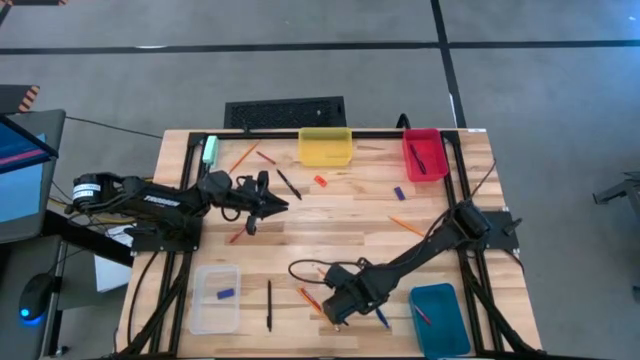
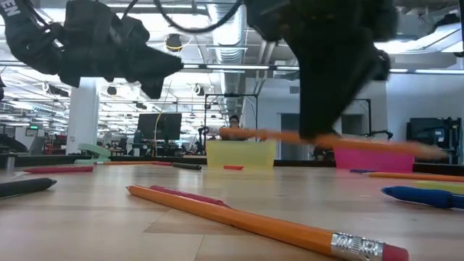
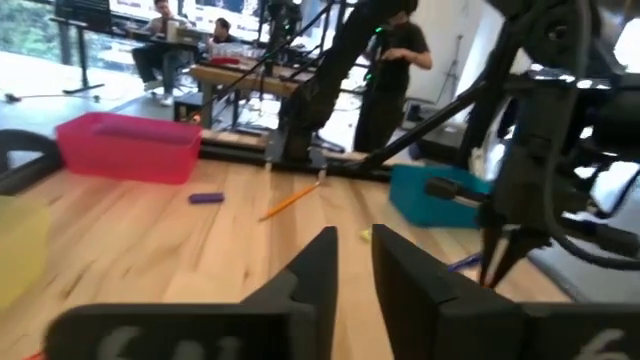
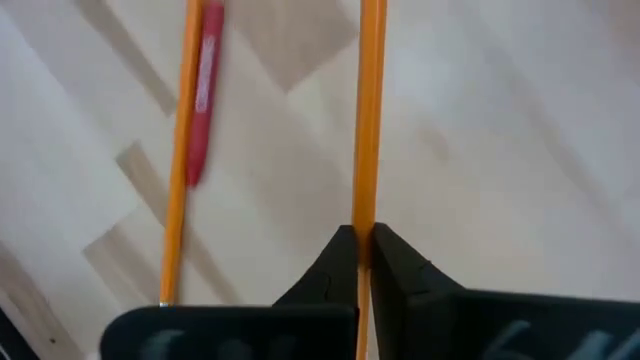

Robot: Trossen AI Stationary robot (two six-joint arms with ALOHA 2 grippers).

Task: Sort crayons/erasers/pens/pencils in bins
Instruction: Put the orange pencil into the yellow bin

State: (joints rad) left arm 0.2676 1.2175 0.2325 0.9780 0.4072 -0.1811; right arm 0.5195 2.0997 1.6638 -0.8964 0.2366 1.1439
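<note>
Right wrist view showed the right gripper (image 4: 361, 240) with its fingers clamped on a long thin orange pencil (image 4: 372, 110), the stick running straight out between the tips. From table height that pencil hung level, clear of the pale wooden surface (image 1: 350, 215). Seen from above, this gripper stood near the front edge, just beside the teal-blue plastic bin (image 1: 440, 318), with another orange pencil (image 4: 180, 170) and a short red crayon (image 4: 203, 95) lying side by side below it.

The pinch looked narrow and set at one spot along a smooth round stick, so the pencil could swivel or slip out during a fast swing. A drooping end might also catch a bin wall and lever the stick free. Which bin takes pencils was not obvious: the yellow plastic bin (image 1: 325, 146) and the red plastic bin (image 1: 424, 152) sat at the far edge, a long carry, and a wrong choice would mix the sorts.

The left gripper (image 1: 275, 205) hovered over the left half of the surface, fingers slightly parted and holding nothing, well apart from the right arm
</note>
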